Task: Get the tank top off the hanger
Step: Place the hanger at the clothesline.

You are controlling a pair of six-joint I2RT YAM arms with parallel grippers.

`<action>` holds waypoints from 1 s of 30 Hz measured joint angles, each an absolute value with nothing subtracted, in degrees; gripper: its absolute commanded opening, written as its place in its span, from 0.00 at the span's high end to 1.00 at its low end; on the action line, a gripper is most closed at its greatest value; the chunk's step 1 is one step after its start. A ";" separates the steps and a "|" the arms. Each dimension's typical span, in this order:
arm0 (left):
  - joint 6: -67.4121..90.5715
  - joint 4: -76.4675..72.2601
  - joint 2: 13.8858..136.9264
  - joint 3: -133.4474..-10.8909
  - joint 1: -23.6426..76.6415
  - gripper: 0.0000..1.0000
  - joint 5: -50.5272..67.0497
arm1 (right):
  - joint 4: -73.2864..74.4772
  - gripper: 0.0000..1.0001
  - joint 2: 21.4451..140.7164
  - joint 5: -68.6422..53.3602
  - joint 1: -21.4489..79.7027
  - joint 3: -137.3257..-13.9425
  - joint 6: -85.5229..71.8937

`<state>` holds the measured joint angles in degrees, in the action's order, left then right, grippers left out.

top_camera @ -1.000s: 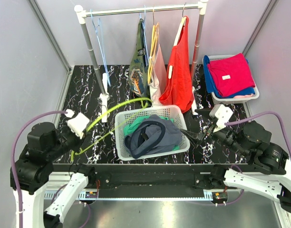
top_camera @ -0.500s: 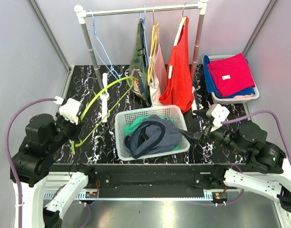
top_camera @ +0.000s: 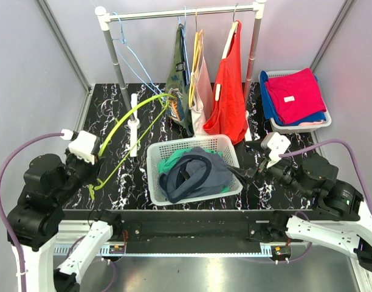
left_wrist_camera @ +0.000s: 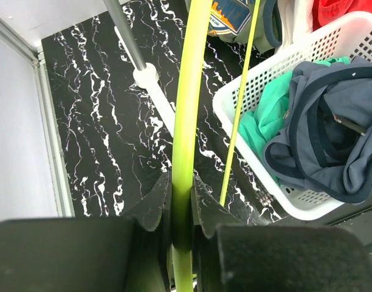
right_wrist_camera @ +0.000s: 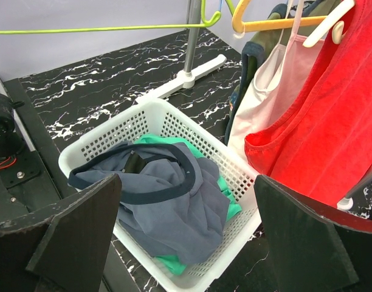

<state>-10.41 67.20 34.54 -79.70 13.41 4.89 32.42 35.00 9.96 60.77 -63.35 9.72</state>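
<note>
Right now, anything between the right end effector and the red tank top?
Nothing visible. The open right end effector points toward the white basket; the red tank top hangs off to its right.

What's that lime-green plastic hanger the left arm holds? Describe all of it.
The lime-green plastic hanger is bare: a thick curved arm and a thin straight bar. The left gripper is shut on the thick arm, holding it slanted above the black marbled table, far end up by the hanging camouflage garment.
</note>
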 measured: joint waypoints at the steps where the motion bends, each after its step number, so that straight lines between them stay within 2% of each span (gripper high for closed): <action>1: -10.41 67.42 34.39 -79.75 13.41 1.00 4.64 | 32.40 0.00 35.11 9.96 60.77 -63.35 9.63; 14: -7.99 71.09 34.30 -82.50 13.39 1.00 -5.08 | 32.84 0.00 34.92 10.02 60.77 -63.35 8.69; 30: -4.71 80.97 32.38 -92.05 13.39 1.00 -4.49 | 32.84 0.00 35.05 9.91 60.77 -63.35 8.51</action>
